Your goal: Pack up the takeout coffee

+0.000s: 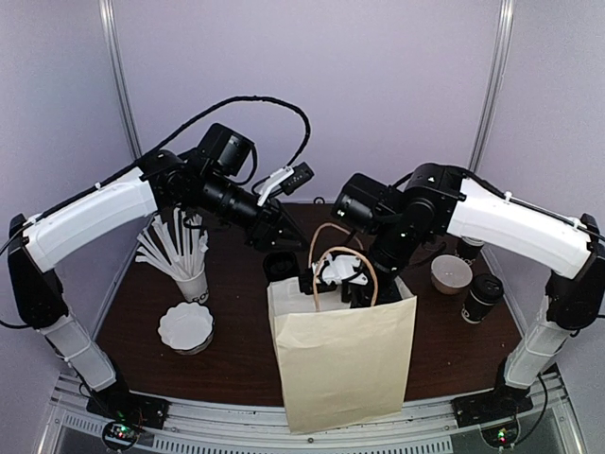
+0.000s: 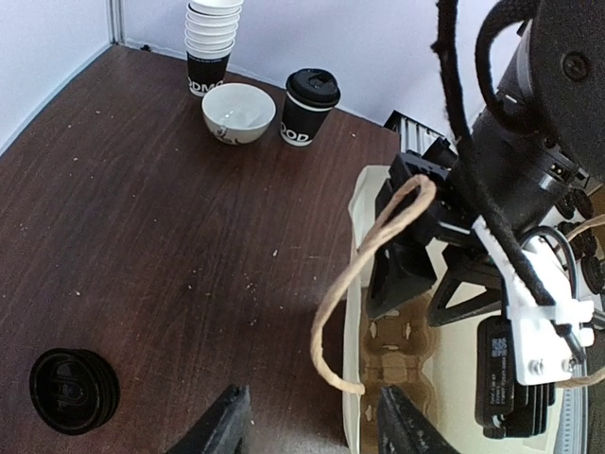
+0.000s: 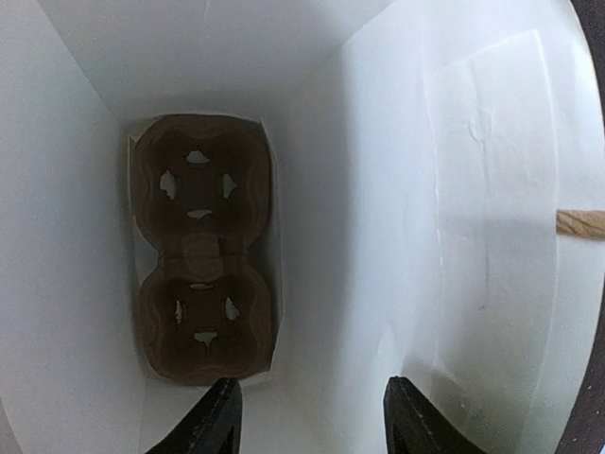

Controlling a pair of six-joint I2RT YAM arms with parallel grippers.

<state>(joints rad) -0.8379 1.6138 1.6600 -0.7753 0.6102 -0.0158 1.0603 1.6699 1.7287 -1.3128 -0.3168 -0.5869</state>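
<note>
Nearest in the top view stands the paper bag [image 1: 345, 355], its mouth open, with the right arm dipping into it from behind. To the bag's right and well apart from it sits the takeout coffee [image 1: 483, 298], upright and lidded, with neither arm touching it.

From the left wrist, the left gripper [image 2: 317, 427] hangs over the bag's back rim. Its fingers are spread, and the rim and a twine handle [image 2: 373, 255] lie between them, but nothing is pinched. Beyond the bag, the coffee stands just beside an open white bowl [image 2: 238, 113].

From the right wrist, the right gripper [image 3: 312, 421] is inside the bag, fingers spread and empty, above a cardboard cup carrier [image 3: 203, 251] on the bag's floor.

Judging by its look, the coffee is light. Its paper wall would give under a hard squeeze, and the domed lid could pop off. The best hold is probably gentle, around the body below the lid, keeping the cup upright. How full it is cannot be told.
</note>
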